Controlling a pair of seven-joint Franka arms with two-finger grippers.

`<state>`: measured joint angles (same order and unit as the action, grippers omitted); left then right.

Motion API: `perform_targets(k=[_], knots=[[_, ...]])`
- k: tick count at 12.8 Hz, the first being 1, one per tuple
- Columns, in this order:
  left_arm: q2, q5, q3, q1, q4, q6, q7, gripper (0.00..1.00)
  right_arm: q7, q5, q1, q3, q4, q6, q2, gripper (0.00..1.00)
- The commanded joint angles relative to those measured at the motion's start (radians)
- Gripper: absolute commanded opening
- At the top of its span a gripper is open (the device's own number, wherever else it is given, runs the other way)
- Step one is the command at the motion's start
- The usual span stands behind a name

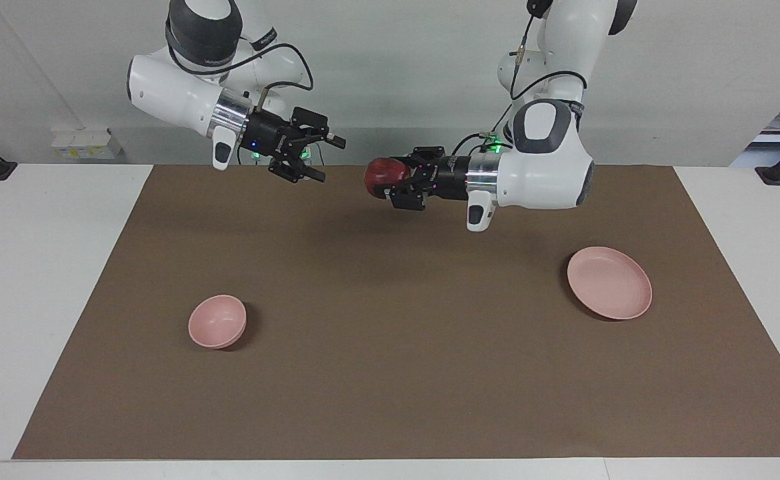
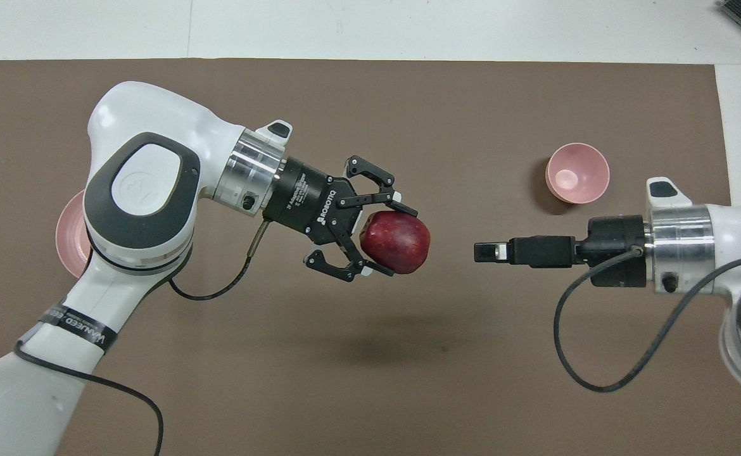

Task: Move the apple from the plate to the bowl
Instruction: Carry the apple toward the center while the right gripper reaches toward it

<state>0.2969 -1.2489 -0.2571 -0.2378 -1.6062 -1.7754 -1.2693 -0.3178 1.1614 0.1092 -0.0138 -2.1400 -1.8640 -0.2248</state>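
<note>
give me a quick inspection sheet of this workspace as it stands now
surface: brown mat on a white table.
job's things: apple held in the air over the mat's middle; plate bare, toward the left arm's end; bowl bare, upright, toward the right arm's end.
clutter: nothing seen.
grippers: left gripper shut on the apple, pointing sideways toward the right gripper, which is open, in the air over the mat, apart from the apple.
cables: a black cable loops from each wrist, none touching the job's things.
surroundings: white wall; white boxes at the table's edge nearest the robots.
</note>
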Motion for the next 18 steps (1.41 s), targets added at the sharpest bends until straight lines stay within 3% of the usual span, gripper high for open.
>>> perform_targets(k=[1,7,13,18], knots=[[-0.033,-0.078,-0.02,-0.009,-0.043,-0.047,-0.025,0.0,-0.043,0.085,0.009,0.0,-0.064,-0.027,-0.05,1.0],[-0.039,-0.144,-0.07,-0.009,-0.051,-0.051,-0.021,0.0,-0.052,0.178,0.021,0.0,-0.078,-0.122,-0.01,1.0],[-0.061,-0.175,-0.087,-0.018,-0.078,-0.082,0.044,0.0,-0.014,0.284,0.125,-0.002,-0.103,-0.245,-0.014,1.0],[-0.084,-0.196,-0.085,-0.028,-0.11,-0.085,0.062,0.0,0.046,0.284,0.127,-0.002,-0.115,-0.236,-0.022,1.0]])
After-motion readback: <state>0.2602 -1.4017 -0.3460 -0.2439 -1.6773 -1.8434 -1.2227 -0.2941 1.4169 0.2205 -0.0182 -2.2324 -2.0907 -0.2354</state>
